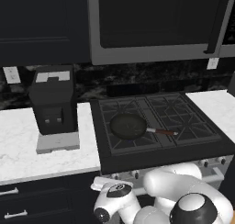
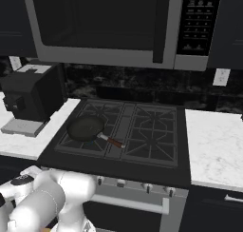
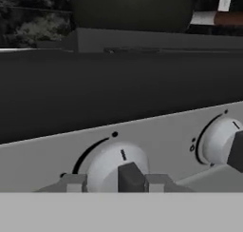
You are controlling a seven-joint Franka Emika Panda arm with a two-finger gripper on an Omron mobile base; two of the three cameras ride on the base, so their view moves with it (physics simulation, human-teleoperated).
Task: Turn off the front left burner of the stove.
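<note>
The stove (image 1: 183,113) (image 2: 147,126) is a black gas range. A dark frying pan (image 1: 128,126) (image 2: 86,128) with a reddish handle covers its front left burner, and the grate (image 1: 120,146) shows around the pan. My arm's wrist (image 1: 114,191) is low, in front of the knob panel at the stove's left end. In the hand view my gripper (image 3: 116,182) is open. Its grey fingers (image 3: 71,182) stand on either side of the leftmost silver knob (image 3: 107,162), very close to it. A second knob (image 3: 216,140) is to the right. No flame is visible.
A black boxy appliance (image 1: 53,103) (image 2: 28,100) stands on the white counter (image 1: 27,145) left of the stove. A microwave (image 1: 156,25) (image 2: 109,26) hangs above. The oven handle bar (image 2: 128,202) runs below the knobs. More counter (image 2: 213,140) lies to the right.
</note>
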